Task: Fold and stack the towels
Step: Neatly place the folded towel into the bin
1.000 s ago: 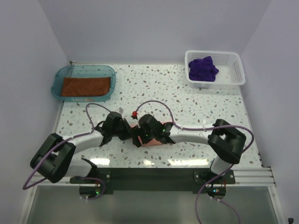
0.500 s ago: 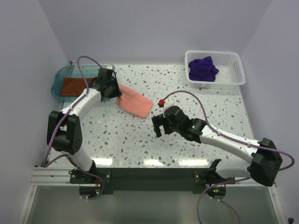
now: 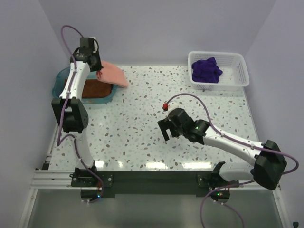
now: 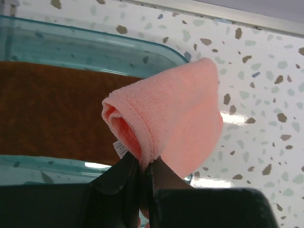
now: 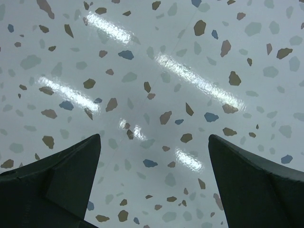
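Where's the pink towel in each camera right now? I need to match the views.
Top external: upper left, pink towel held by the left gripper above the teal tray's right end.
Left wrist: centre, pinched in that gripper.
Right wrist: not in it; only table between the open right gripper.
Shared landmark: the teal tray holding the brown towel, top and left wrist views.

Right gripper (image 5: 154,140) noted with dark fingers (image 5: 61,183) spread wide apart. Only speckled terrazzo tabletop (image 5: 199,61) is seen between them, streaked with bright glare.
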### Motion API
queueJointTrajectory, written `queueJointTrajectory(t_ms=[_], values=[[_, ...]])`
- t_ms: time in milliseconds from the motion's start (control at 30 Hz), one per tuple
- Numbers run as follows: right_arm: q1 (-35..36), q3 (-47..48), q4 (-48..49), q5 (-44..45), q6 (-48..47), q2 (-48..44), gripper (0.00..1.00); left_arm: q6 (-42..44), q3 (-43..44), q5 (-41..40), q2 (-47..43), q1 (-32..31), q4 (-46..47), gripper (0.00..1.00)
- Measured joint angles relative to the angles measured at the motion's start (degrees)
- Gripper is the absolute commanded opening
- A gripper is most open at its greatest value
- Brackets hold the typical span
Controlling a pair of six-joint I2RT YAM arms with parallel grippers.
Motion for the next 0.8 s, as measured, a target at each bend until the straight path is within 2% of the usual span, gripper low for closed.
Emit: queueJointTrajectory(t_ms=[267,533,800], values=[[-0.7,1.9,-2.3,0.0,-1.7,3.9,0.99,9.1,9.8,-1.2,6.7,5.3,-5.0,0.00],[-0.7,5.7,-4.1,0.0,-2.3,7.2,0.99,15.5,10.1,-0.8,13.4,7.3,-7.1,0.00],[-0.8,8.7,-6.3,-0.1,-2.4,10.9,0.98,20.8,10.1,-0.9,13.9,9.4,-6.8,0.00]])
